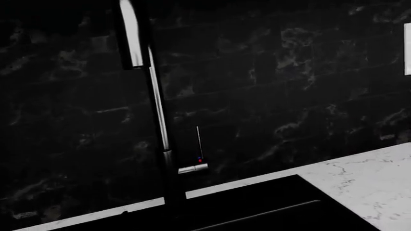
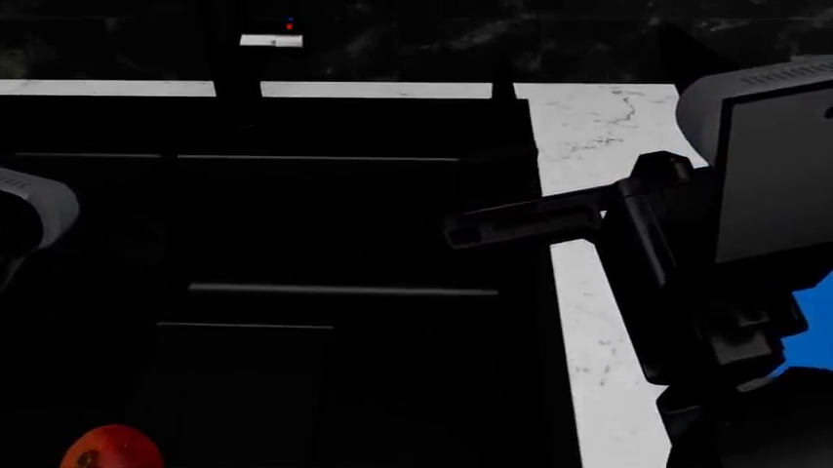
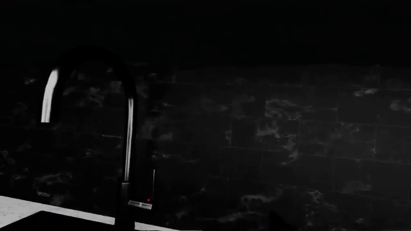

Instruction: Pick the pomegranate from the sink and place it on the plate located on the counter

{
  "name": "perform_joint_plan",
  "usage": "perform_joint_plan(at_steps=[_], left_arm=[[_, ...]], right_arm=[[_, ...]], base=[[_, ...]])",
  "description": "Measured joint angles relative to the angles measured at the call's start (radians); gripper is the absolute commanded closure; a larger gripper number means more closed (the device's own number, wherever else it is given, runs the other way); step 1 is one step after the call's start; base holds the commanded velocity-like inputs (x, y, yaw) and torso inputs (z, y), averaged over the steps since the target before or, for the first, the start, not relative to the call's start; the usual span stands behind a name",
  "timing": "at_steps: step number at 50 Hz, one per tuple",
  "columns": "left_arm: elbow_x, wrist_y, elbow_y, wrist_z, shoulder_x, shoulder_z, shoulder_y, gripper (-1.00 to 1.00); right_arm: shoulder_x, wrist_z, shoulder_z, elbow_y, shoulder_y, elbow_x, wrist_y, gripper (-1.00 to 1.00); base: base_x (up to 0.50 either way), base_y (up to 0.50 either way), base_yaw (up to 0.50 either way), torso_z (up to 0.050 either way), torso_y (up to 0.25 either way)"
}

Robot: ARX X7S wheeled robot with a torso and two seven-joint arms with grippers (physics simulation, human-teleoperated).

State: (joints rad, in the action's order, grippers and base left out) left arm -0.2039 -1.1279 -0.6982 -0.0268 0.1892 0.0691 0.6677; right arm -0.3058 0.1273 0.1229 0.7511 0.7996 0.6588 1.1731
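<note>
The pomegranate (image 2: 111, 450), round and red-orange, lies in the near left corner of the black sink (image 2: 326, 224). The blue plate (image 2: 813, 312) shows only as a sliver at the right edge, mostly hidden behind my right arm. My right gripper (image 2: 451, 232) hangs over the sink's right side with its dark fingers pointing left, well away from the fruit. The fingers blend into the dark basin, so their state is unclear. Only a grey part of my left arm (image 2: 29, 207) shows at the left edge. Neither wrist view shows any fingers or the fruit.
The white marble counter (image 2: 606, 127) runs along the sink's right side and back. A tall chrome faucet (image 1: 157, 110) with a lever stands behind the basin, seen also as the faucet (image 3: 128, 144), against a black tiled wall (image 1: 289, 86).
</note>
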Motion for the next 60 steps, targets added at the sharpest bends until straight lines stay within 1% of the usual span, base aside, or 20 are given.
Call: perform_joint_plan(at_steps=[6, 11, 23, 27, 31, 36, 38, 41, 45, 50, 55, 60], left_arm=[[0.035, -0.007, -0.002, -0.018, -0.007, 0.002, -0.004, -1.00], [0.053, -0.004, 0.003, -0.022, -0.009, 0.002, -0.010, -1.00], [0.070, -0.006, 0.010, -0.023, -0.009, 0.002, -0.017, -1.00], [0.071, -0.017, 0.008, -0.020, -0.009, 0.002, -0.015, -1.00], [0.068, -0.082, -0.004, -0.017, -0.009, 0.002, 0.013, -1.00], [0.043, -0.220, -0.018, -0.002, 0.005, 0.010, 0.077, -1.00], [-0.025, -0.264, 0.003, 0.055, 0.035, 0.010, 0.106, -1.00], [-0.201, -0.315, 0.065, 0.221, 0.093, 0.005, 0.154, -1.00], [-0.536, -0.360, 0.159, 0.479, 0.164, 0.006, 0.205, -1.00], [-0.926, -0.384, 0.270, 0.732, 0.233, 0.022, 0.247, -1.00], [-1.224, -0.379, 0.363, 0.927, 0.288, 0.048, 0.273, -1.00], [-1.428, -0.364, 0.440, 1.059, 0.332, 0.074, 0.287, -1.00]], right_arm=[[-0.079, 0.104, -0.060, -0.033, -0.004, 0.114, -0.085, -1.00], [-0.117, 0.151, -0.094, -0.051, -0.006, 0.163, -0.130, -1.00], [-0.158, 0.205, -0.134, -0.070, -0.011, 0.219, -0.179, -1.00], [-0.164, 0.214, -0.140, -0.072, -0.012, 0.230, -0.185, -1.00], [-0.168, 0.221, -0.141, -0.072, -0.012, 0.240, -0.188, -1.00], [-0.172, 0.227, -0.142, -0.072, -0.012, 0.250, -0.191, -1.00], [-0.173, 0.229, -0.141, -0.072, -0.012, 0.255, -0.192, -1.00], [-0.175, 0.231, -0.141, -0.073, -0.012, 0.259, -0.193, -1.00], [-0.176, 0.234, -0.141, -0.072, -0.012, 0.267, -0.193, -1.00], [-0.177, 0.235, -0.138, -0.076, -0.011, 0.273, -0.196, -1.00], [-0.179, 0.236, -0.137, -0.078, -0.011, 0.279, -0.196, -1.00], [-0.179, 0.236, -0.140, -0.080, -0.011, 0.280, -0.199, -1.00]], base=[[0.00, 0.00, 0.00, 0.000, -0.017], [0.00, 0.00, 0.00, 0.000, -0.216], [0.00, 0.00, 0.00, 0.000, -0.246], [0.00, 0.00, 0.00, 0.000, -0.026], [0.00, 0.00, 0.00, 0.000, 0.000], [0.00, 0.00, 0.00, 0.000, 0.000], [0.00, 0.00, 0.00, 0.000, 0.000], [0.00, 0.00, 0.00, 0.000, 0.000], [0.00, 0.00, 0.00, 0.000, 0.000], [0.00, 0.00, 0.00, 0.000, 0.000], [0.00, 0.00, 0.00, 0.000, 0.000], [0.00, 0.00, 0.00, 0.000, 0.000]])
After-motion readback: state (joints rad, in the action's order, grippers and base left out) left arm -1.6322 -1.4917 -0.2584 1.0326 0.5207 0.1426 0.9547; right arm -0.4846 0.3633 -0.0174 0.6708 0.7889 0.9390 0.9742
